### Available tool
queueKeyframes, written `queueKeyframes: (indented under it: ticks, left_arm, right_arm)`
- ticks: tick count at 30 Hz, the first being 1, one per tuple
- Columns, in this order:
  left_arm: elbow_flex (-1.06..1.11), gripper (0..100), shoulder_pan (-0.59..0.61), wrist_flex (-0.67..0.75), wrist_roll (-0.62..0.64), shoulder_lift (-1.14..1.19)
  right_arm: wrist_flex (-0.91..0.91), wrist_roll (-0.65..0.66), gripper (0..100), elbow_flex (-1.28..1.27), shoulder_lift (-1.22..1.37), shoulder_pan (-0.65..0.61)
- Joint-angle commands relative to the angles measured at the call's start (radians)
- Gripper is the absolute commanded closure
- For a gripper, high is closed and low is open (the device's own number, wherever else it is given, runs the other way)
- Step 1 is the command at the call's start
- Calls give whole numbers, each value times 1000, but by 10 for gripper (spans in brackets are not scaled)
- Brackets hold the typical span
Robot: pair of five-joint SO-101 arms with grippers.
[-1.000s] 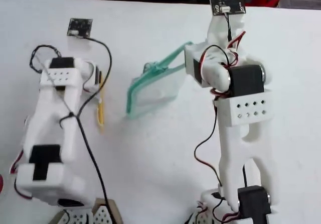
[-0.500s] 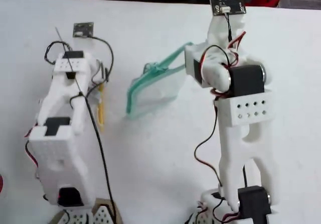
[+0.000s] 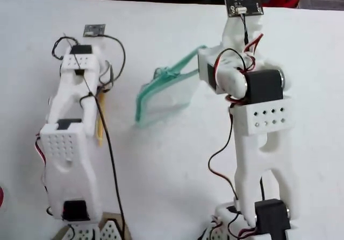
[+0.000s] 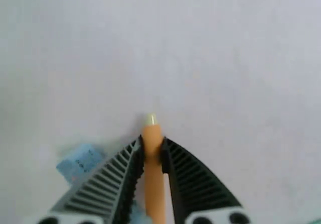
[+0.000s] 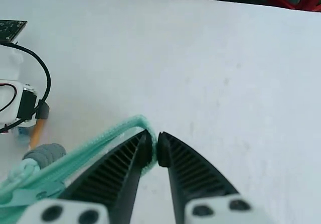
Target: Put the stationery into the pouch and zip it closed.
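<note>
At the left of the high view, the left gripper (image 4: pixel 152 142) pinches an orange pencil (image 3: pixel 99 128) above the white table (image 3: pixel 177 164), and the pencil's tip pokes out past the fingertips. Farther up, at the centre, sits the clear, green-edged pouch (image 3: pixel 166 96), tilted. The right gripper (image 5: pixel 152 144) is clamped narrow on its upper-right rim.

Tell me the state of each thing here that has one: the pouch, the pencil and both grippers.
left gripper: jaws shut on the pencil.
right gripper: jaws shut on the rim of the pouch.
pencil: held, outside the pouch.
pouch: mouth looks open, zip not closed.
</note>
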State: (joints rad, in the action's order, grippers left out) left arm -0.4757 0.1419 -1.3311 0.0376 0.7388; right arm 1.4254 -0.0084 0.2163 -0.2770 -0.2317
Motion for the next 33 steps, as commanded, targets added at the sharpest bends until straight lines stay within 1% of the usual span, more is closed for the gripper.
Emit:
queueKeyframes:
  ticks: [1, 6, 8, 11, 15, 17, 21, 26, 31, 33]
  left_arm:
    - [-173, 976, -25, -91, 11, -41]
    - [-557, 976, -110, -324, 11, -174]
    - [-727, 976, -154, -391, 11, -234]
    - [-959, 976, -228, -451, 12, -298]
    - [-1155, 976, -306, -459, 95, -361]
    - [-1200, 976, -351, -460, 120, -397]
    - [-1189, 976, -447, -460, 120, -469]
    - [-1186, 976, -507, -460, 117, -607]
    - [-1177, 976, -533, -462, 117, -779]
    - [-1109, 976, -585, -462, 117, -874]
  right_arm:
    - [5, -2, 981, 5, -21, 1]
    - [5, -3, 981, -2, -22, 1]
    - [-1, -5, 981, -23, -30, 1]
    - [-2, -6, 981, -34, -30, -1]
    - [-2, -6, 981, -34, -30, -1]
    - [-4, -3, 981, -34, -30, -1]
    - [-16, -2, 981, -37, -25, 1]
    - [-15, 0, 981, -37, -28, 1]
    - [-10, 0, 981, -37, -28, 1]
    - [-12, 0, 981, -37, -28, 1]
